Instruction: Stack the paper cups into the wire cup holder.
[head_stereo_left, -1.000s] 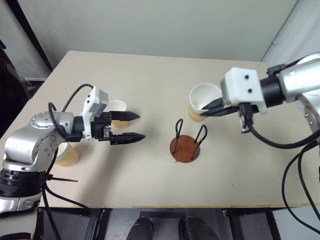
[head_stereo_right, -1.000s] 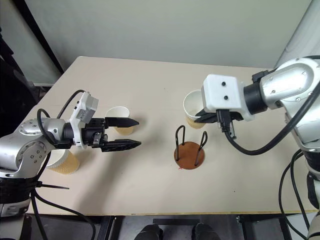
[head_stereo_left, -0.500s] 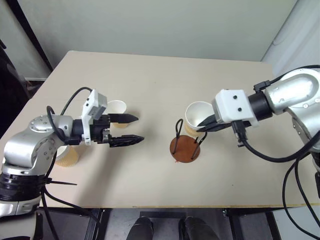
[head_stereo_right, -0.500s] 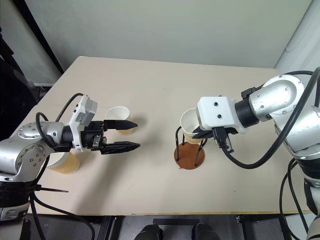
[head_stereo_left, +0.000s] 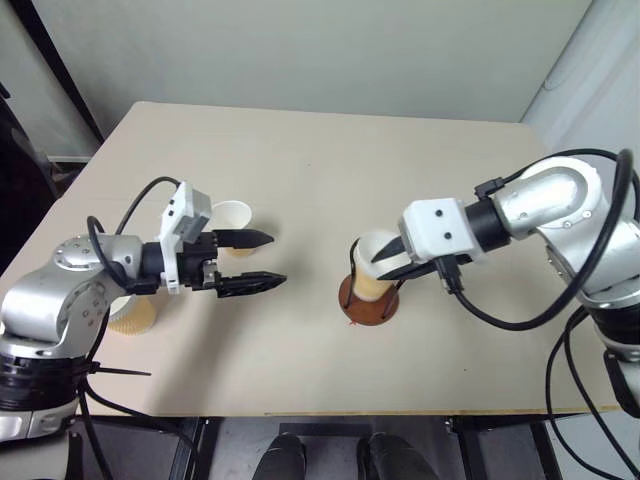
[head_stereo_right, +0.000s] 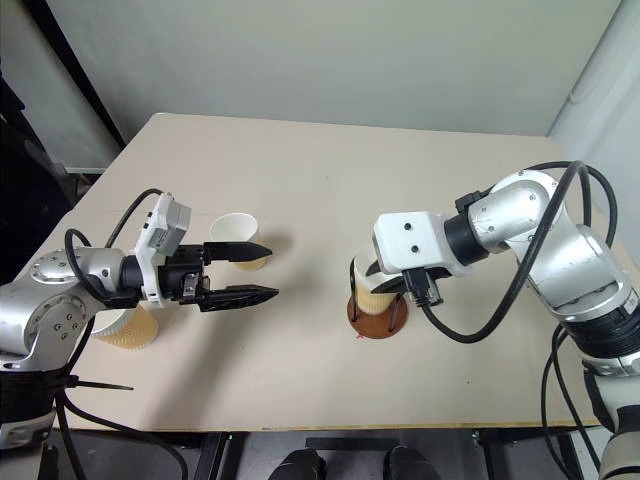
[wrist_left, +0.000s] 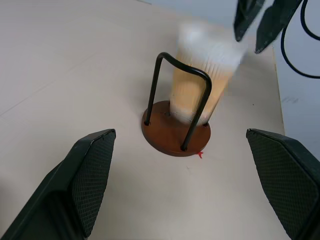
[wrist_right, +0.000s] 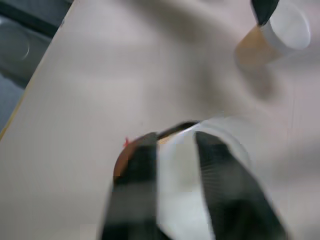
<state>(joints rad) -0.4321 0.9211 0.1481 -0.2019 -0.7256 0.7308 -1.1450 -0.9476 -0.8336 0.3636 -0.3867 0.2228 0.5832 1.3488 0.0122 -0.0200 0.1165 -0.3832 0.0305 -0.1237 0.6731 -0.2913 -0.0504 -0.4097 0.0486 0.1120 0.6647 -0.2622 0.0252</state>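
A ribbed tan paper cup (head_stereo_left: 373, 272) stands on the reddish-brown base of the wire cup holder (head_stereo_left: 366, 304), between its black wire loops (wrist_left: 182, 70). My right gripper (head_stereo_left: 388, 262) hovers at the cup's rim, one finger on each side of the wall, and the fingers (wrist_left: 244, 17) are parted, so it is open. My left gripper (head_stereo_left: 274, 260) is wide open and level, left of the holder, holding nothing. A second paper cup (head_stereo_left: 231, 216) stands just behind its far finger. A third cup (head_stereo_left: 131, 312) sits under my left forearm.
The beige table (head_stereo_left: 300, 160) ends at a front edge close below the holder. A dark gap lies past the table's left edge. Cables hang from both arms.
My right gripper came down and to the left with the cup, setting it into the holder. Its fingers went from shut on the cup's wall to parted. The left arm stayed put.
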